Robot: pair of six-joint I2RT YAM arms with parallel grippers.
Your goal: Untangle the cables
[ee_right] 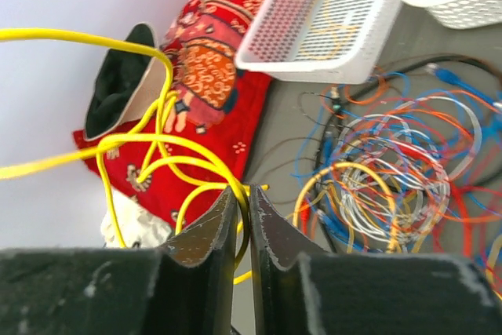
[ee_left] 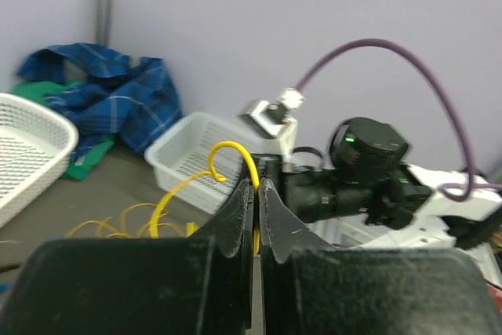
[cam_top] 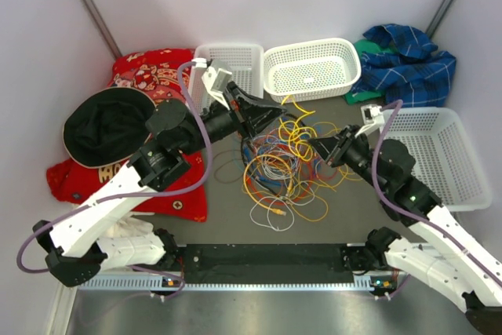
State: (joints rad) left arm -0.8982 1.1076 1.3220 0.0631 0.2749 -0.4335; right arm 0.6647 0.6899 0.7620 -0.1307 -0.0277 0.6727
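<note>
While each arm lifts a yellow cable up off the heap, I judge the aim is to draw it clear of the rest. My left gripper is pinched tight on it, and my right gripper likewise clamps a yellow strand. The cables lie tangled on the table between both arms.

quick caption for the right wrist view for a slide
Right tool shut on a yellow cable, its loops in front of the red patterned cloth and a dark hat.
</note>
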